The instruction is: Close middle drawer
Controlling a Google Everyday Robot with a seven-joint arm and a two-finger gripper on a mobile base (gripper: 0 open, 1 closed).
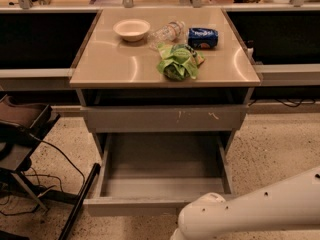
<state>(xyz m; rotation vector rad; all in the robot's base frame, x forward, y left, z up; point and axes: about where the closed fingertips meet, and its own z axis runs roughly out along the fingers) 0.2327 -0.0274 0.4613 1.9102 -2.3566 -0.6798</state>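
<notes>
The middle drawer is pulled far out at the bottom of the cabinet, with its plain flat front towards me. Its shallow inside is empty. Above it is a taller grey drawer front with pale scratch marks. A white arm link crosses the lower right corner, and its rounded joint is just in front of the drawer's right end. The gripper is out of view.
The cabinet top holds a white bowl, a clear plastic bottle, a blue can and a green bag. A black chair and cables stand at the left. Dark counters flank the cabinet.
</notes>
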